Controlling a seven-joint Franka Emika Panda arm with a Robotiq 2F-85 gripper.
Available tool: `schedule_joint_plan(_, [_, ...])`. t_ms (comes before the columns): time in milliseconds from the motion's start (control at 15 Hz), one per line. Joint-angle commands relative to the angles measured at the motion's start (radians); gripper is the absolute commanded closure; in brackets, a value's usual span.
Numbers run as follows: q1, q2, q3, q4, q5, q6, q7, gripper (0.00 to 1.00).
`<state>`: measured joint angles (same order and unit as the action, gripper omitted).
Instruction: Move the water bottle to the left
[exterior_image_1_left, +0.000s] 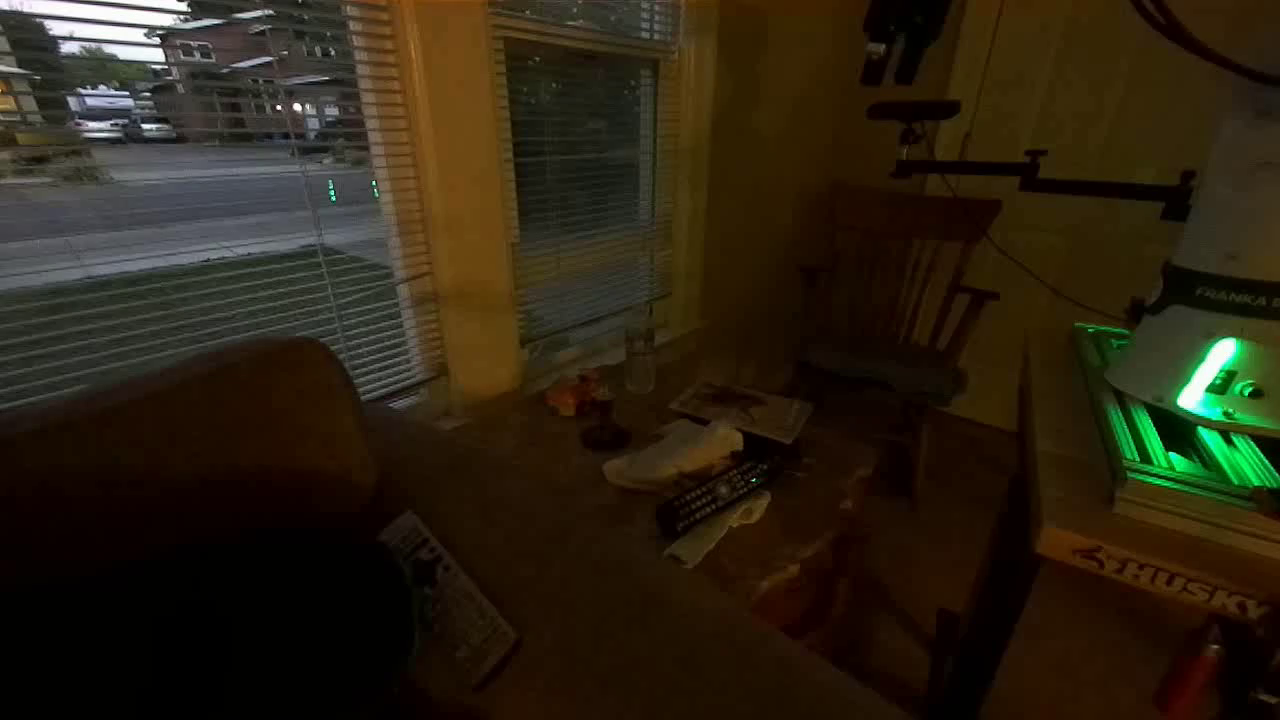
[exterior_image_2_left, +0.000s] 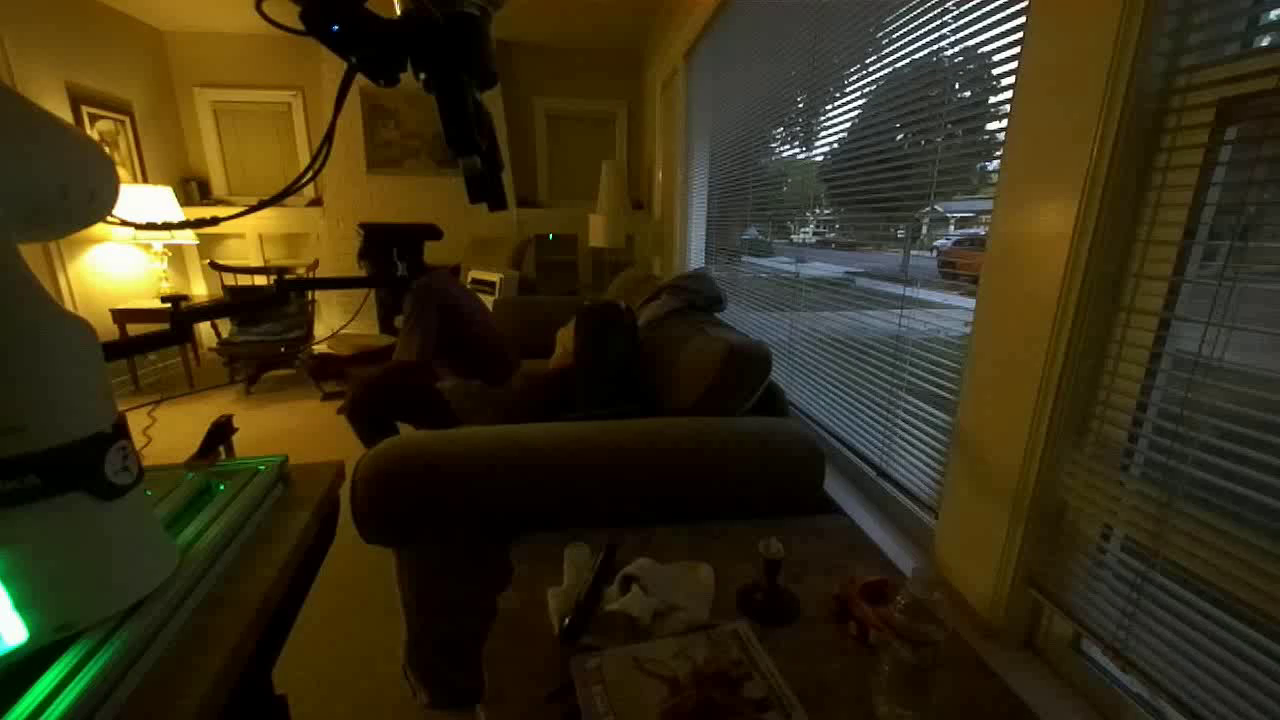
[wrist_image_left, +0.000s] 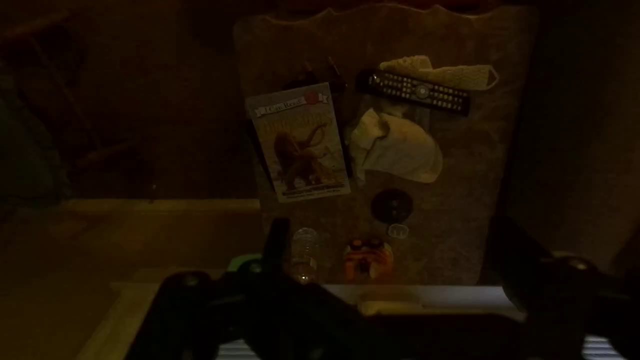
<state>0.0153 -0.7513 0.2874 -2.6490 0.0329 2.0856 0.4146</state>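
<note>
On the table (wrist_image_left: 460, 200): one water bottle (wrist_image_left: 305, 251), upright, near one orange toy (wrist_image_left: 369, 260). Overhead, you have one gripper (wrist_image_left: 390, 225), jaws wide apart.

Bottle (wrist_image_left: 304, 252) on table (wrist_image_left: 465, 200) between book (wrist_image_left: 300, 145) and window (exterior_image_1_left: 588, 180). Wrist view: toy (wrist_image_left: 372, 256) right of bottle, cloth (wrist_image_left: 402, 150) right of book, candle holder (wrist_image_left: 392, 206) between cloth and toy, remote (wrist_image_left: 420, 91) beside cloth.

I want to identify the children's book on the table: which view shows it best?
The wrist view shows the children's book whole, face-on, its "I Can Read" banner legible. In both exterior views it appears foreshortened, print unreadable; in an exterior view the bottom edge crops the children's book.
</note>
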Motion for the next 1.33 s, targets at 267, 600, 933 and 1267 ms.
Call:
schedule_joint_plan(267, [0.011,0.002,-0.010,0.002,-0.009,-0.003,0.007,0.00])
schedule_joint_plan(600, [0.011,0.002,-0.010,0.002,-0.009,-0.003,0.007,0.00])
schedule_joint_plan(933, [0.011,0.002,-0.010,0.002,-0.009,-0.003,0.007,0.00])
schedule_joint_plan(1267, [-0.098,0.159,0.004,0.038,-0.053,0.166,0.093,0.00])
